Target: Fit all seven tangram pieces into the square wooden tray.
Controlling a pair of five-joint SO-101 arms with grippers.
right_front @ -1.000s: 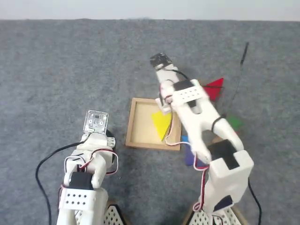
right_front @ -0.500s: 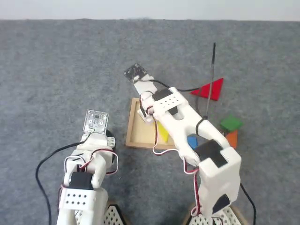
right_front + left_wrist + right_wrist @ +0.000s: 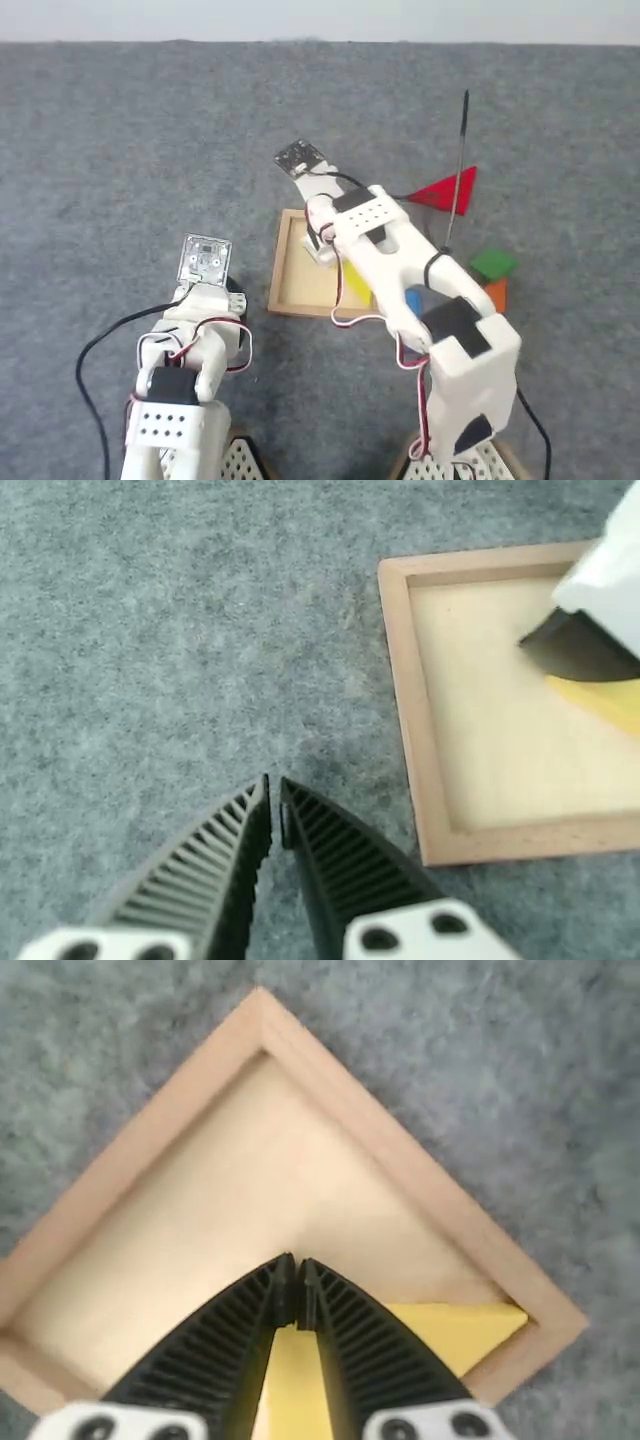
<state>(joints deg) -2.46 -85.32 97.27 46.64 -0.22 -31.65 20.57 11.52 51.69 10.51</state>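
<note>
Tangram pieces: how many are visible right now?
5. Yellow piece in the tray, red triangle past its far right corner, green piece and orange piece farther right, blue piece peeking out beside the right arm. More may hide beneath it.

A square wooden tray (image 3: 277, 262) with a raised rim is laid flat on the grey worktop (image 3: 120, 130). A yellow triangle (image 3: 455, 1335) is seen lying flat inside it, one tip set into a corner, and much of the pale floor is left bare. Outside the tray, a red triangle (image 3: 445, 190) is laid well apart from it. A green piece (image 3: 493, 264) and an orange piece (image 3: 497, 295) are placed just beside each other, and a blue piece (image 3: 412, 300) is partly seen near the tray's rim.
</note>
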